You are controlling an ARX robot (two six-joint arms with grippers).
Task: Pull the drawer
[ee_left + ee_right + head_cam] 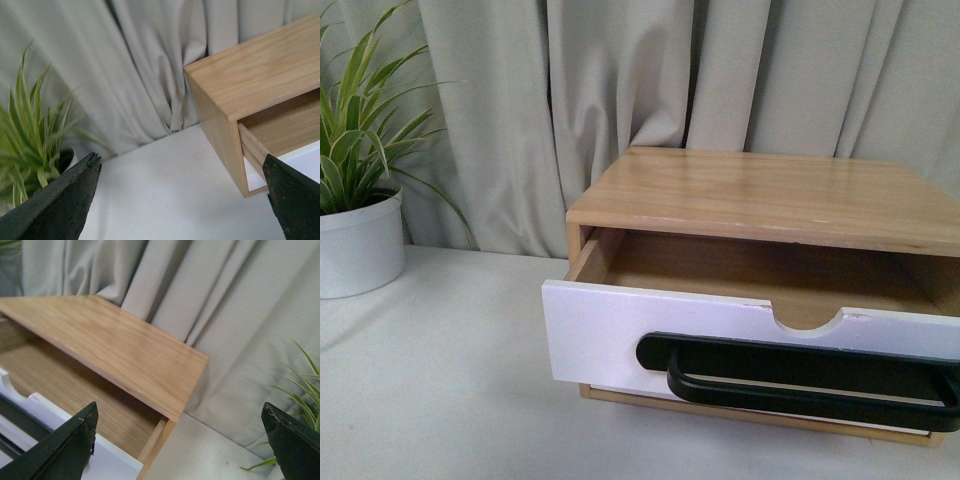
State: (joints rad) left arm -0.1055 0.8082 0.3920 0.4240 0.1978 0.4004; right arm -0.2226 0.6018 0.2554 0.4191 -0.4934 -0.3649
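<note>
The drawer (620, 335) stands pulled out of its light wood cabinet (770, 190), its white front carrying a long black bar handle (800, 380) and a semicircular notch (808, 320) in the top edge. Its wooden inside shows in the right wrist view (75, 390). No gripper appears in the front view. My left gripper (182, 200) is open over the white table beside the cabinet's left side (220, 130). My right gripper (180, 445) is open near the cabinet's right corner (175, 390). Neither touches anything.
A white pot (358, 245) with a striped green plant (360, 130) stands at the far left of the white table (440, 380). Another plant's leaves (300, 390) show beyond the cabinet's right side. Grey curtain (620, 80) hangs behind everything.
</note>
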